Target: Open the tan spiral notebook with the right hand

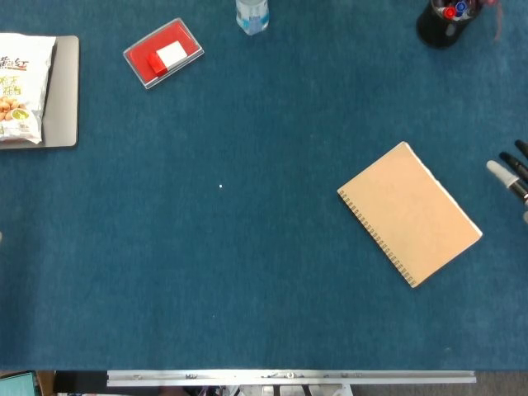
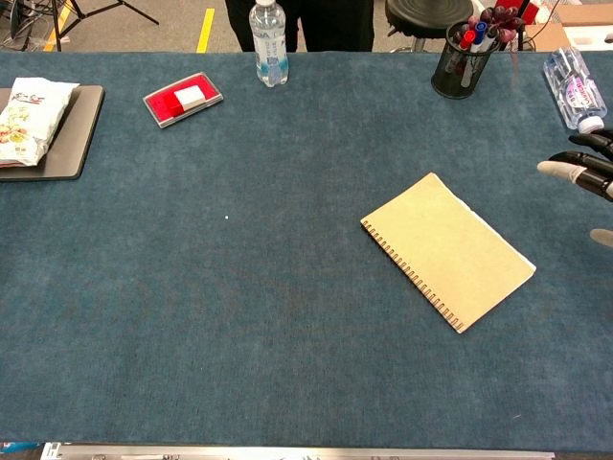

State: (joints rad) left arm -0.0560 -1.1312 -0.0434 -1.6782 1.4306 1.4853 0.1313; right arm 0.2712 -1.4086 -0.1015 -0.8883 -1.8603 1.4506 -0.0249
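table [image 2: 192,316]: blue felt top | floor [image 2: 172,24]: grey, yellow line | stool [image 2: 426,11]: black, behind table
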